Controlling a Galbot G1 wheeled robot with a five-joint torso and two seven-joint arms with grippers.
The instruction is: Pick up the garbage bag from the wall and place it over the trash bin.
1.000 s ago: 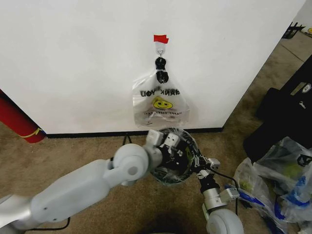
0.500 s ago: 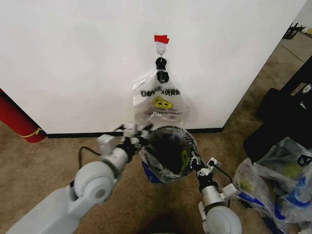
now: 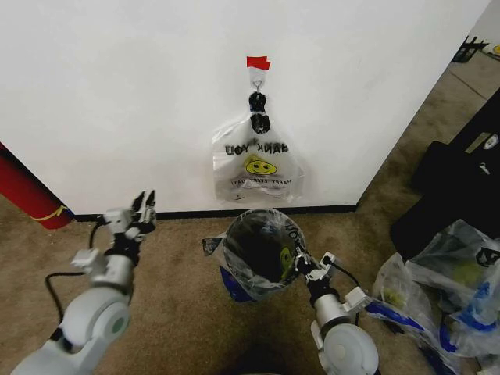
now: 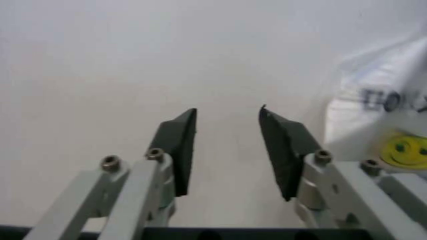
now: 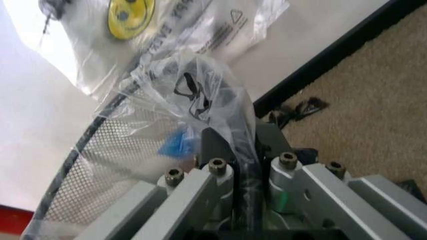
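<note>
The garbage bag [image 3: 234, 281], crinkly clear plastic with blue patches, is draped over the round black mesh trash bin [image 3: 258, 248] on the carpet below the wall [image 3: 117, 94]. My right gripper [image 3: 298, 266] is at the bin's near right rim, shut on the bag's edge. The right wrist view shows that gripper [image 5: 241, 146] pinching the plastic [image 5: 200, 95] against the mesh [image 5: 87, 165]. My left gripper [image 3: 145, 205] is open, well left of the bin and close to the baseboard. In the left wrist view it [image 4: 227, 135] faces bare wall with nothing between its fingers.
A white smiley-face bag [image 3: 258, 160] hangs from the hook [image 3: 256, 78] under red tape [image 3: 258, 62], just above the bin. A red cylinder [image 3: 27, 195] leans at the left. Lumpy clear sacks [image 3: 457, 273] and black gear [image 3: 461, 176] crowd the right.
My left arm has let go at the bin and swung away to the left, ending open near the baseboard. The bag now sits spread over the bin. My right gripper stays on the rim.
</note>
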